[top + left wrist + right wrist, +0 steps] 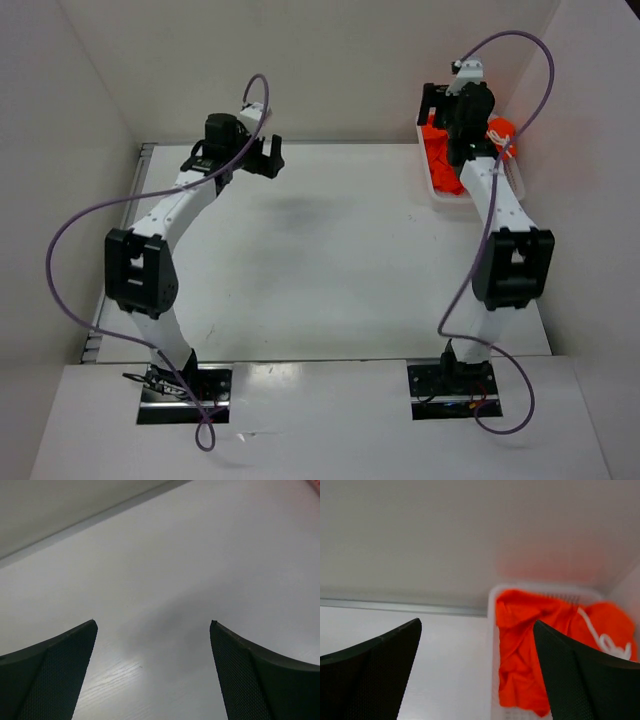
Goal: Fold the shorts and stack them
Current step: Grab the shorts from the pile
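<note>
Far right, shorts point(520, 645) bunched in white basket point(492, 645), ahead of wide-open R claw point(477, 621), seemingly untouched.

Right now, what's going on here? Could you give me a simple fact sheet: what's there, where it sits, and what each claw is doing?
shorts: bright orange, crumpled in the basket, not yet folded
drawstring: white cord, lying loose on the orange cloth
basket: white, at the table's far right corner
left gripper: open, empty, over bare table
right gripper: open, empty, up by the basket
table: white, nothing folded on it yet
</note>
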`<state>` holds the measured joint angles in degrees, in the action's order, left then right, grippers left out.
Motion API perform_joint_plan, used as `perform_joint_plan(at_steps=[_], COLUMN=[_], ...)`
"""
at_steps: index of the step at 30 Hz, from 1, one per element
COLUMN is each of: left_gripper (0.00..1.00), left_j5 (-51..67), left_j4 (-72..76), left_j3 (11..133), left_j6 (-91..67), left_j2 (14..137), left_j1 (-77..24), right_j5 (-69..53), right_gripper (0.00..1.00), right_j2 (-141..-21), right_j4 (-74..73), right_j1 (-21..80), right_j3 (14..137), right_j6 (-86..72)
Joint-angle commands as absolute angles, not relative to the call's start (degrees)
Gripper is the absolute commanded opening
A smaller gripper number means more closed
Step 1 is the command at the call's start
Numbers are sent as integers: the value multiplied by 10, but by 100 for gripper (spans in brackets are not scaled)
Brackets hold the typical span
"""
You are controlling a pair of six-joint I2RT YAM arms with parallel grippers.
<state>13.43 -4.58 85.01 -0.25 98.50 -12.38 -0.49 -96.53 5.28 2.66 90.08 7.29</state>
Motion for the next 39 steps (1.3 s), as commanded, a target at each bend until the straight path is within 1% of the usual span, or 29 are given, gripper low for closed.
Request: perform_joint_plan(at_steps=[1, 2, 5, 7, 9, 14, 18, 20, 23, 24, 27, 28, 29, 34, 36, 39], left_gripper=[100, 100, 100, 100, 100, 100, 100, 100, 100, 100, 100, 100, 100, 100, 100, 100], left_j5=[111, 118, 127, 89, 74, 47, 33, 27, 13, 5, 5, 5, 5, 0, 5, 10], left_j4=[-188, -188, -194, -194, -194, -206, -206, -206, -206, -206, -206, -206, -206, -200, -195, -189], left_j3=[949, 954, 946, 935, 921, 901, 895, 901, 901, 901, 901, 901, 895, 889, 883, 883], left_j6=[0, 0, 0, 0, 0, 0, 0, 0, 0, 0, 0, 0, 0, 0, 0, 0], left_j2=[1046, 1066, 1078, 1078, 1072, 1065, 1060, 1060, 1060, 1060, 1060, 1060, 1055, 1049, 1044, 1038], left_j1=[-124, -129, -136, -143, -149, -155, -155, -155, -155, -155, -155, -155, -155, -155, -155, -155], right_j5=[83, 130, 195, 227, 243, 263, 282, 277, 267, 260, 247, 234, 234, 228, 249, 243], right_gripper=[92, 85, 85, 85, 83, 83, 83, 80, 60, 43, 19, 4, 0, 0, 0, 0], right_j2=[-1087, -1114, -1209, -1248, -1287, -1328, -1353, -1359, -1364, -1364, -1364, -1357, -1357, -1303, -1286, -1258], right_j4=[-99, -110, -128, -135, -142, -119, -119, -119, -119, -119, -119, -119, -119, -119, -113, -129], right_j1=[-5, -5, -18, -35, -40, -68, -69, -69, -69, -69, -69, -69, -69, -54, -42, -36], right_j3=[995, 1047, 1123, 1159, 1166, 1161, 1166, 1166, 1158, 1153, 1148, 1148, 1148, 1148, 1136, 1136], right_j6=[-111, -119, -127, -132, -132, -112, -106, -105, -99, -99, -94, -94, -84, -72, -62, -85])
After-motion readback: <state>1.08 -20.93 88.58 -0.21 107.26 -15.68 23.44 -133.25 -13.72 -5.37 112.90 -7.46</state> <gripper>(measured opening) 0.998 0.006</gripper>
